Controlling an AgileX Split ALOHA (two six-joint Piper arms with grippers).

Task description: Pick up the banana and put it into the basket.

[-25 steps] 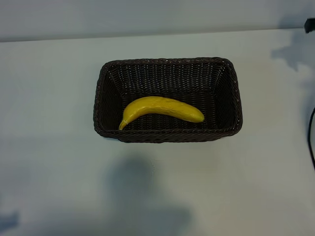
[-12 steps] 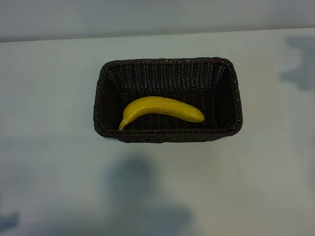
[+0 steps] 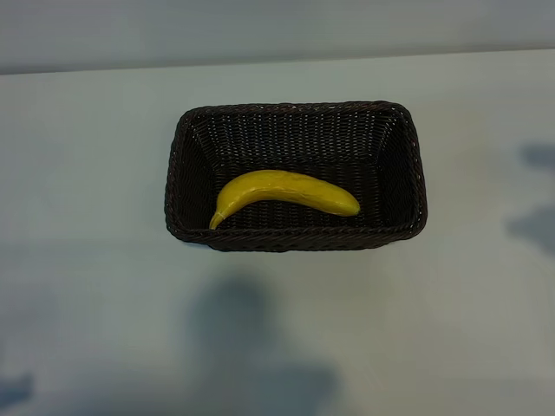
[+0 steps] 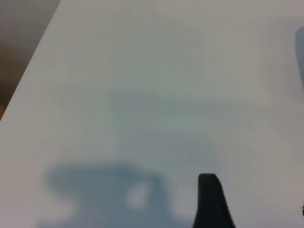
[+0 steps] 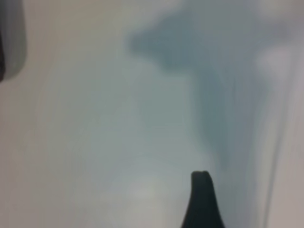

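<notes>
The yellow banana [image 3: 286, 194] lies flat on the floor of the dark brown wicker basket [image 3: 408, 173], its stem end pointing to the near left corner. The basket stands in the middle of the white table. Neither arm shows in the exterior view. Of my left gripper, the left wrist view shows only one dark fingertip [image 4: 211, 197] over bare table. The right wrist view likewise shows a single dark fingertip [image 5: 202, 199] of my right gripper above bare tabletop. Nothing is held in either gripper, and both hang well away from the basket.
The white table [image 3: 87, 303] spreads on every side of the basket. Its edge [image 4: 28, 71] runs diagonally through the left wrist view, with brown floor beyond. A blurred dark shape [image 5: 8, 40] sits at the border of the right wrist view. Arm shadows lie on the table at right [image 3: 533, 225].
The right arm's dark parts at the right edge of the exterior view have withdrawn out of sight, and its shadow has slid toward the near side. Banana and basket have not moved.
</notes>
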